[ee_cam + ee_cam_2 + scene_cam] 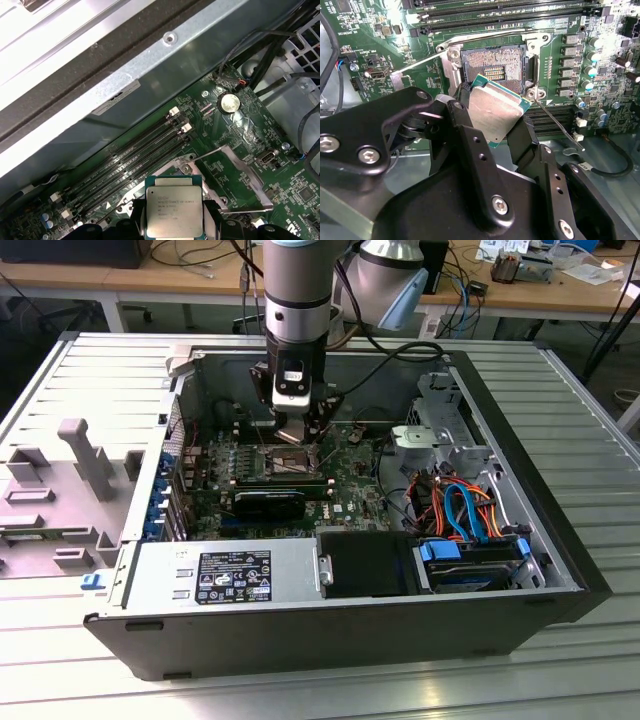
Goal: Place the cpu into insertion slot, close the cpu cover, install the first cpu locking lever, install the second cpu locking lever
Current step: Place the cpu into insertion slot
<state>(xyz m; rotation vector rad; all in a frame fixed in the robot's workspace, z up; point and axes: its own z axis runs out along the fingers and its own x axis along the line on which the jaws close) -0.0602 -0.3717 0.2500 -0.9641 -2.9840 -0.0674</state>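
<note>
Black matte gripper fingers pinch the cpu by two opposite edges. It is a flat square with a brushed grey lid on a green rim. It hangs over one corner of the insertion slot, whose silvery rim and coppery pin bed lie uncovered. Long black memory slots run close alongside. The arm stands vertical inside the open case.
</note>
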